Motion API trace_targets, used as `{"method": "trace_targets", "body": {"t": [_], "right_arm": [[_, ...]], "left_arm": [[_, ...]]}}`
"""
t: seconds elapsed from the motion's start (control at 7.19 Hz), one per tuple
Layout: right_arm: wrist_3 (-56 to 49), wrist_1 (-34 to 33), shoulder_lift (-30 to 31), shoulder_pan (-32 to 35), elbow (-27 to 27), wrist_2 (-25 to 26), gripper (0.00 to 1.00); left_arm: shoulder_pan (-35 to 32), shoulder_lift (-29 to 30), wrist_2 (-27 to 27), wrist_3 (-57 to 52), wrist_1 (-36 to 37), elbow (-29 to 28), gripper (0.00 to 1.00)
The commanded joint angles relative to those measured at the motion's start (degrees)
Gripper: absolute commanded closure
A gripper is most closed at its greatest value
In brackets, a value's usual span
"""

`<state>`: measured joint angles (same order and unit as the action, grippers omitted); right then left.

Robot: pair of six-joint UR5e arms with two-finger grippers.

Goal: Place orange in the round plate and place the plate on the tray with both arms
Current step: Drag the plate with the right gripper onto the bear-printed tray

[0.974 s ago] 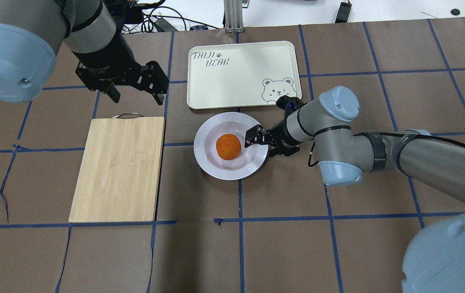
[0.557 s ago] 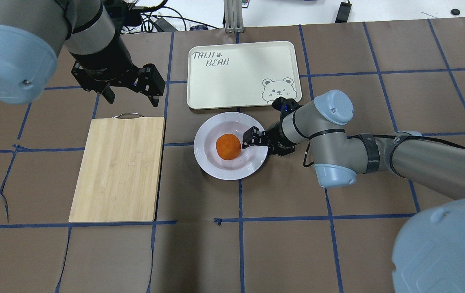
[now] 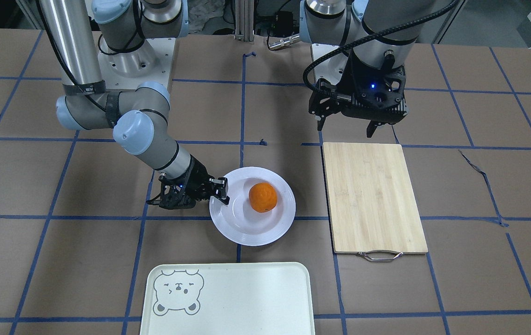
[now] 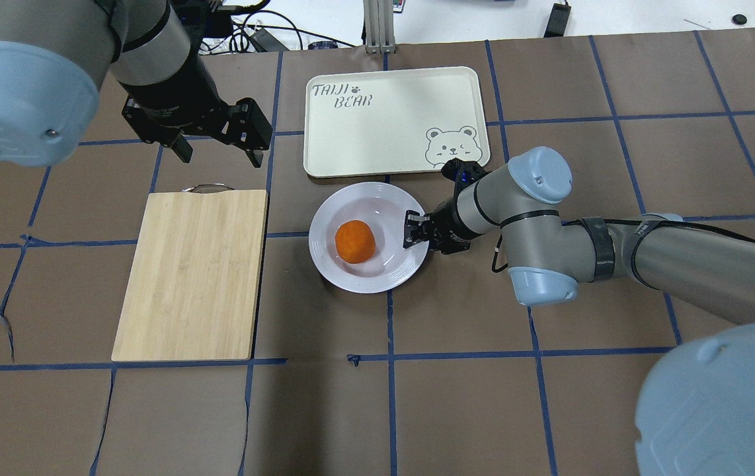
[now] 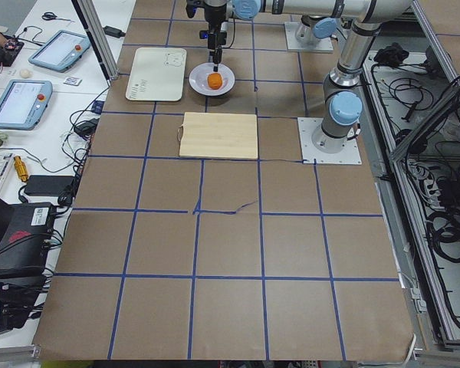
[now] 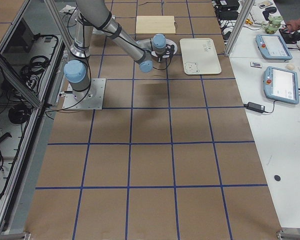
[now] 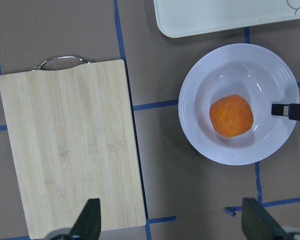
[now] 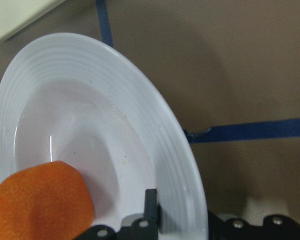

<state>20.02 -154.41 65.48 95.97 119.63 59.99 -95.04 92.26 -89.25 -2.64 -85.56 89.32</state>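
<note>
The orange [image 4: 354, 241] [image 3: 262, 197] sits in the sunken centre of the white round plate [image 4: 351, 276] [image 3: 242, 232], which rests on the brown table just in front of the tray [image 4: 391, 119] [image 3: 247, 298]. My right gripper [image 4: 415, 229] [image 3: 221, 188] lies low at the plate's right rim and is closing on it. In the right wrist view one finger [image 8: 150, 202] lies over the ridged rim [image 8: 115, 80], close to the orange [image 8: 40, 200]. My left gripper [image 4: 219, 142] [image 3: 347, 125] hangs open and empty beyond the cutting board's handle end.
A bamboo cutting board [image 4: 192, 274] [image 3: 372, 195] with a metal handle lies left of the plate. In the left wrist view the board [image 7: 70, 145], plate [image 7: 230, 152] and tray edge [image 7: 215, 17] lie below. Cables and gear sit past the table's far edge.
My right gripper closed in on the plate's rim, and the plate with the orange slid a little to the left. The left gripper shifted only slightly and stayed open.
</note>
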Motion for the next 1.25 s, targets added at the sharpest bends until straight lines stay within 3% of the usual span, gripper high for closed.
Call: {"method": "trace_targets", "body": {"t": [0.0, 0.42, 0.7, 0.97, 1.11], "right_arm": [[1.86, 0.16, 0.08, 0.0, -0.28, 0.39, 0.88], [5.45, 0.43, 0.52, -0.17, -3.86, 0.22, 0.88], [6.43, 8.04, 0.96, -0.7, -9.92, -0.39, 0.91], [9.32, 8.16, 1.05, -1.57, -11.43, -1.18, 0.92], [10.81, 8.08, 0.96, -2.8, -13.79, -4.76, 0.92]], "left_arm": [[-0.05, 0.2, -0.57, -0.18, 0.92, 0.15, 0.0], [0.03, 0.2, -0.75, -0.18, 0.92, 0.16, 0.0], [0.03, 0.2, -0.75, -0.18, 0.92, 0.16, 0.0], [0.03, 0.29, -0.75, -0.18, 0.92, 0.24, 0.0], [0.03, 0.29, -0.75, -0.18, 0.92, 0.24, 0.0]]}}
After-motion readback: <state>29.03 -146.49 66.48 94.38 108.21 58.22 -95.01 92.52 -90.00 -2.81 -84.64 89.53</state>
